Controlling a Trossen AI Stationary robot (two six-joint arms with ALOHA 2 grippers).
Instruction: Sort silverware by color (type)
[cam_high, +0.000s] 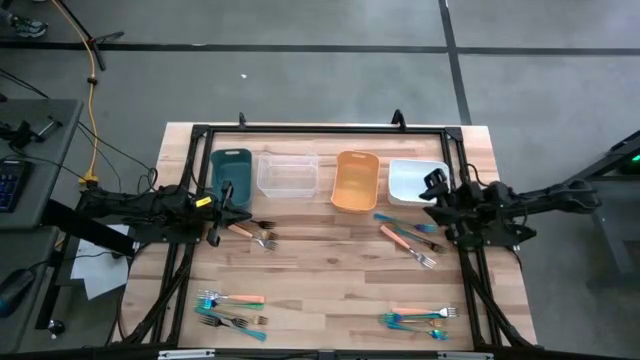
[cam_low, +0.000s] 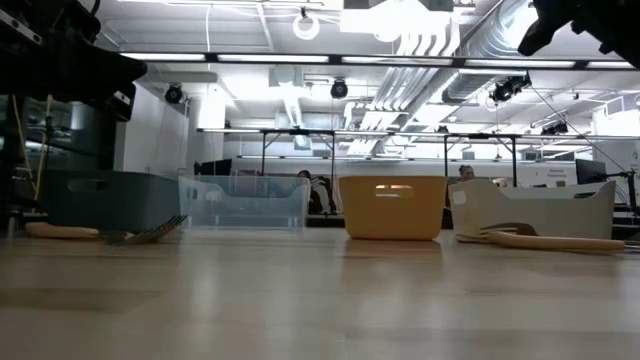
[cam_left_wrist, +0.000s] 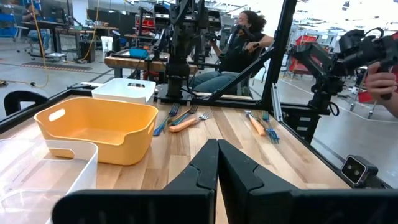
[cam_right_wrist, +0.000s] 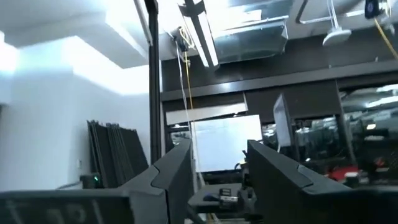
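**Sorting not started, all silverware loose**

Wooden bench carries four bins along its far side; none visibly holds silverware. Silverware lies in four loose clusters near the corners. Left pincer, fingers together, holds nothing. Right pincer, fingers apart, holds nothing. Judged: whole job left.

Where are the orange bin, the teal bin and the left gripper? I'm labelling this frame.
orange bin (cam_high: 355, 180): high view, on its floor.
teal bin (cam_high: 231, 165): high view, on its floor.
left gripper (cam_high: 245, 216): high view, at its shut fingertips.
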